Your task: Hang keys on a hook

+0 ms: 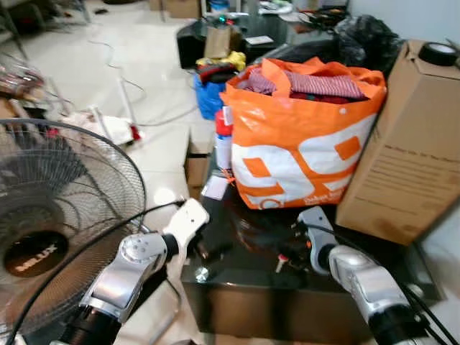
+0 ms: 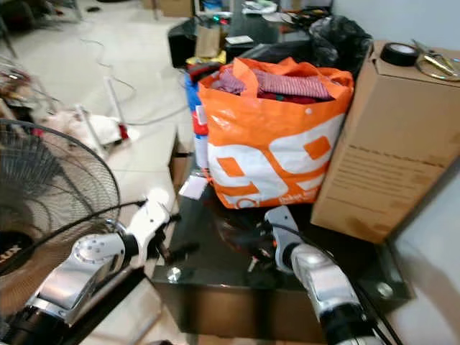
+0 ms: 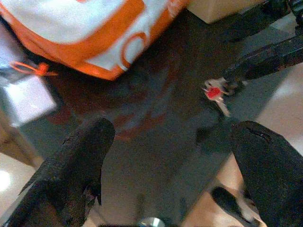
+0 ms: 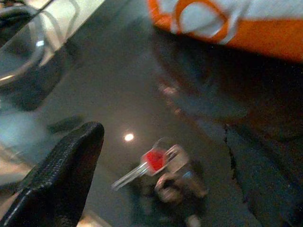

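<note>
Lying on the dark glossy table (image 1: 237, 277) is one small bunch of keys (image 4: 158, 165) with a single red tag, set between the two grippers and in front of one orange-and-white bag (image 1: 302, 136) stuffed with striped cloth. One tall brown cardboard box (image 1: 406, 144) stands just beside the bag on the robot's right, with one roll of black tape (image 2: 399, 52) on top of it. One round fan (image 1: 50, 230) with a wire grille stands off the table on the robot's left. The left gripper (image 3: 173, 161) hovers over the near left edge of the table, its jaws spread wide with nothing between them. The right gripper (image 1: 302, 241) reaches in over the table just beside the keys; I cannot tell whether its jaws are open or closed, since one finger (image 4: 61, 179) is all that can be made out close up. The head views give the bag whole and the box and fan in part but show the keys as little more than a red speck (image 1: 282, 260) on the dark top. The right wrist view brings the keys close: one silver blade sticks out from the red tag, its long axis lying flat on the table, tip pointing away from the bag and toward that black finger. The left wrist view adds a white tag (image 3: 31, 97) on an orange cord by the bag's corner.
</note>
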Controlling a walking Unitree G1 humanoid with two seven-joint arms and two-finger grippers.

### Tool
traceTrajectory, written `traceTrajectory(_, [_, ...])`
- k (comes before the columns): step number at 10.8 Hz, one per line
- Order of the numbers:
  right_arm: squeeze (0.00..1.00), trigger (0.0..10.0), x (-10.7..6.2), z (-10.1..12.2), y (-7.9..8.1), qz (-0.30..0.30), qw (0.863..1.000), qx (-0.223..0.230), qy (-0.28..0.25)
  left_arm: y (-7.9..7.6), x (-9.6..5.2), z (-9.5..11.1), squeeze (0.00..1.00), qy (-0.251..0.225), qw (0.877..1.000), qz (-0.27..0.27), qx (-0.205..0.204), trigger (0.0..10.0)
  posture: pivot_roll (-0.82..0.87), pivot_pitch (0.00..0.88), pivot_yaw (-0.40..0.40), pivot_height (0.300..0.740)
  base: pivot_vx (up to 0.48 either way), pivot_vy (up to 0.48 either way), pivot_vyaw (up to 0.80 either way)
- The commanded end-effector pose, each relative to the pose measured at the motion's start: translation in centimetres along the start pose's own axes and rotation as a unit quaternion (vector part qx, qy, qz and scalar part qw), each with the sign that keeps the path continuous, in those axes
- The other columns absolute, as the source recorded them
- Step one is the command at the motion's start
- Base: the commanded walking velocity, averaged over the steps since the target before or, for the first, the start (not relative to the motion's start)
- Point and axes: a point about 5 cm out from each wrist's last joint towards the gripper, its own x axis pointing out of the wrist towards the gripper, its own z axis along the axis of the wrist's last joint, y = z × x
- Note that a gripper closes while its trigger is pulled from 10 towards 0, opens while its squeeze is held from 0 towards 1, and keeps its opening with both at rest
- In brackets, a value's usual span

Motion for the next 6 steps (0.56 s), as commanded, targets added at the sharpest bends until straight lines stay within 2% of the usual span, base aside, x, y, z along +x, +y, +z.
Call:
traceTrajectory(1, [0.00, 10.0, 0.0, 0.2, 0.2, 0.010, 1.000, 0.007, 0.005, -0.1, -0.3, 0.2, 0.00, 0.004, 1.000, -0.012, -0.001, 10.0, -0.12, 0.000, 0.022, 0.740, 0.000, 0.000, 0.00])
traceTrajectory(2, [0.00, 10.0, 0.4, -0.4, 0.0, -0.004, 1.000, 0.012, 0.028, -0.2, -0.7, -0.1, 0.00, 0.008, 1.000, -0.015, -0.004, 10.0, -0.12, 0.000, 0.018, 0.740, 0.000, 0.000, 0.00])
traceTrajectory(4, [0.00, 10.0, 0.9, -1.5, 0.0, -0.012, 0.997, 0.053, 0.058, -0.1, -1.1, -0.1, 0.00, 0.009, 1.000, -0.010, 0.000, 10.0, -0.10, 0.000, 0.010, 0.740, 0.000, 0.000, 0.00])
traceTrajectory(5, [0.00, 7.1, 0.9, -1.8, 0.0, -0.014, 0.996, 0.055, 0.064, -0.1, -1.2, -0.1, 0.00, 0.011, 1.000, -0.011, 0.000, 10.0, -0.10, 0.000, 0.011, 0.740, 0.000, 0.000, 0.00])
traceTrajectory(6, [0.00, 1.8, 1.1, -2.1, -0.4, -0.031, 0.995, 0.061, 0.068, -0.1, -1.2, -0.1, 0.00, 0.012, 1.000, -0.012, 0.001, 10.0, -0.10, 0.000, 0.012, 0.740, 0.000, 0.000, 0.00])
